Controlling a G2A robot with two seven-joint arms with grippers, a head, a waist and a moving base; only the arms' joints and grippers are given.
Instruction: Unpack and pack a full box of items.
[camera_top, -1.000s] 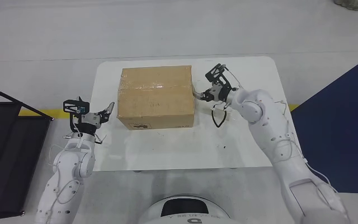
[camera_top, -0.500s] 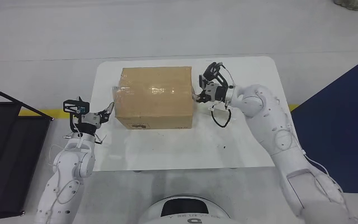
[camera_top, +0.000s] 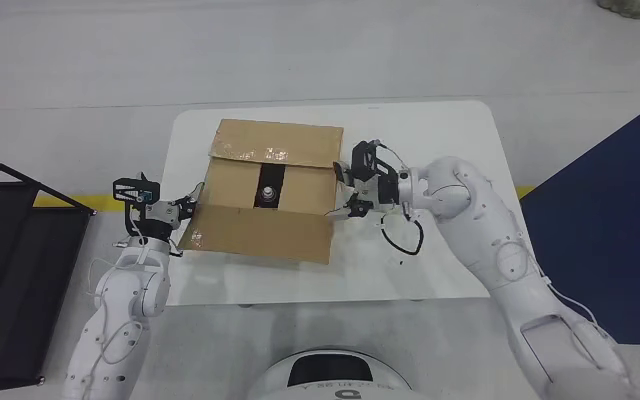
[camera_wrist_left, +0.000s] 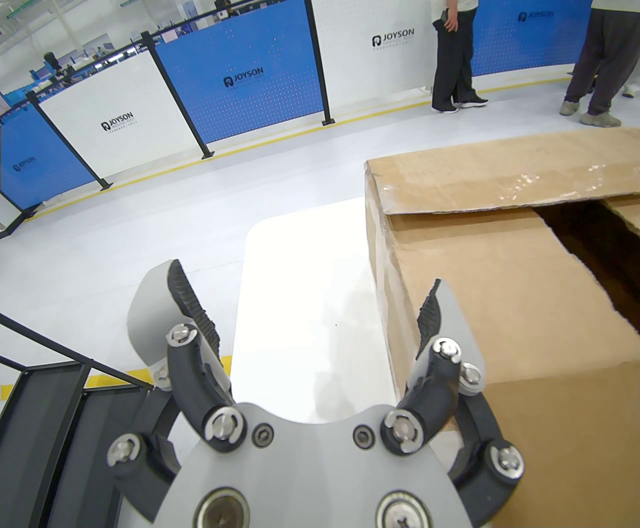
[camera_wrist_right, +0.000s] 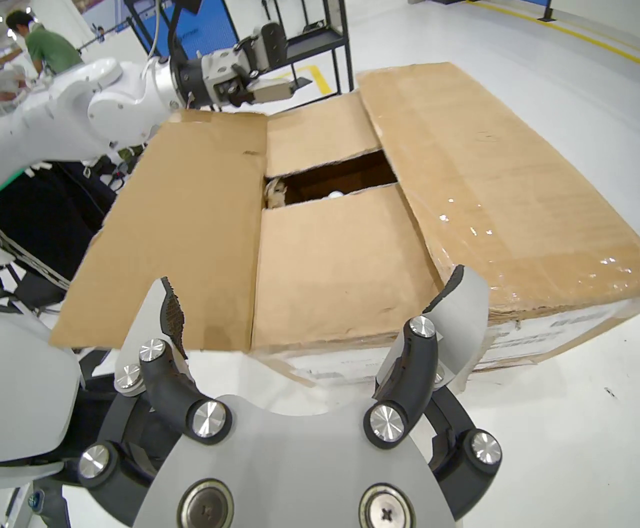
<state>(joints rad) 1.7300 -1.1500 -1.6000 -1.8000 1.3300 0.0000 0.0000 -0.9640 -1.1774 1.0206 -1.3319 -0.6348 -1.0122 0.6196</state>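
White table (camera_top: 440, 130), grey floor. Black rack (camera_top: 40, 260) just beside its left end, yellow floor line (camera_top: 60, 200) near. Blue-and-white partition panels (camera_wrist_left: 240, 85) behind.

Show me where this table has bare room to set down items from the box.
Widest: the far right corner of the table, between the cardboard box and the right edge, beyond the right arm. A narrower strip runs between the box's near flap and the table's near edge. Crowded: both box ends, where the open left gripper and right gripper sit.

A white table (camera_top: 450, 140) bears 1 cardboard box (camera_top: 300, 190), flaps open.
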